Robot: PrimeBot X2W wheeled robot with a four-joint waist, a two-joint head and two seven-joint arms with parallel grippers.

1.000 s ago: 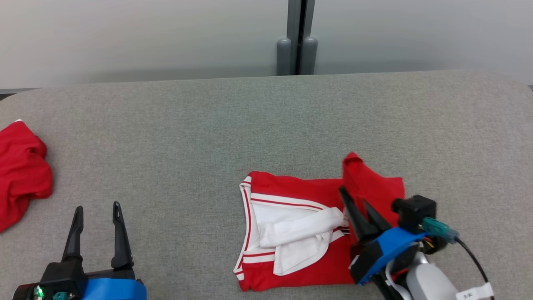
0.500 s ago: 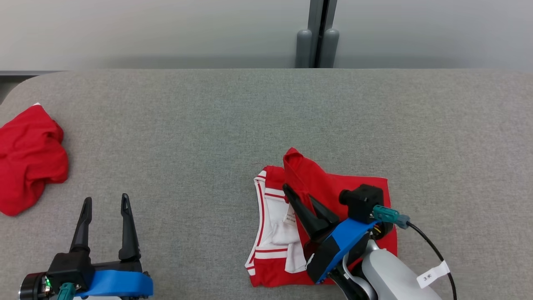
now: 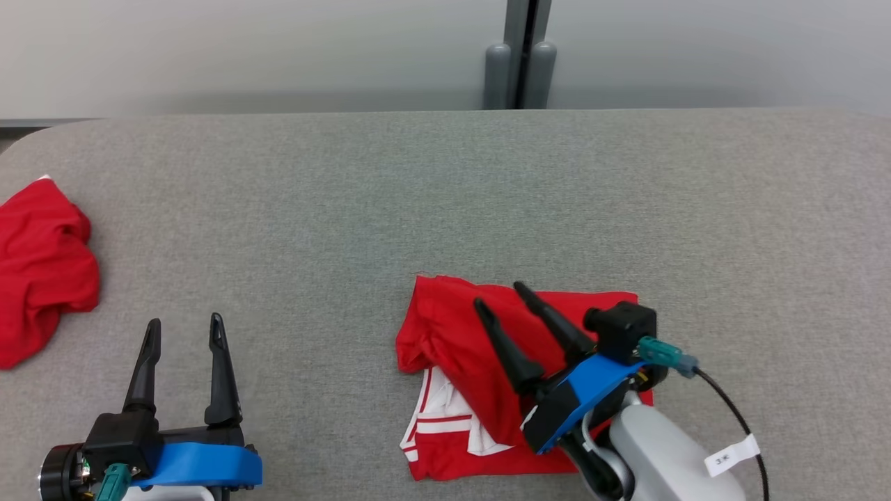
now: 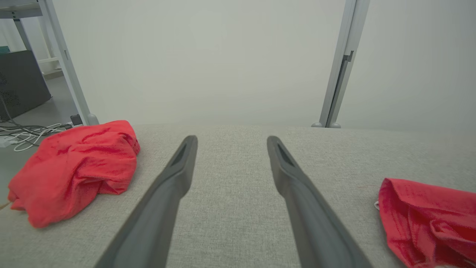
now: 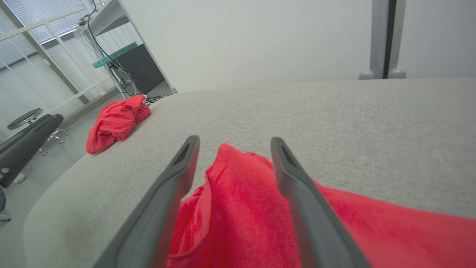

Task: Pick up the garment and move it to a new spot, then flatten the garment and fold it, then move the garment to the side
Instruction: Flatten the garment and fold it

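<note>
From the head view, the folded red garment (image 3: 452, 334) with white trim lies on the grey table (image 3: 445, 195), at the near side and a little right of the middle. The right gripper (image 3: 498, 294) is directly above it. Its two fingers are spread wide and point to the far left, across the red flap. The left gripper (image 3: 184, 320) is at the near left, also spread wide, with nothing between the fingers, and well apart from the garment. A crumpled red cloth (image 3: 42, 264) sits at the far left edge.

From the left wrist view, the left gripper (image 4: 231, 138) looks over bare table. The garment (image 4: 427, 219) is off to its right and the crumpled cloth (image 4: 78, 163) off to its left.

From the right wrist view, the right gripper (image 5: 235, 138) is open, and a raised ridge of the garment (image 5: 241, 208) stands between the fingers. I cannot tell if the cloth touches their inner faces, but it does not look pinched.

The garment seems slightly longer from left to right. I think the right arm is clearly the nearer one for the next fold or the push aside.
</note>
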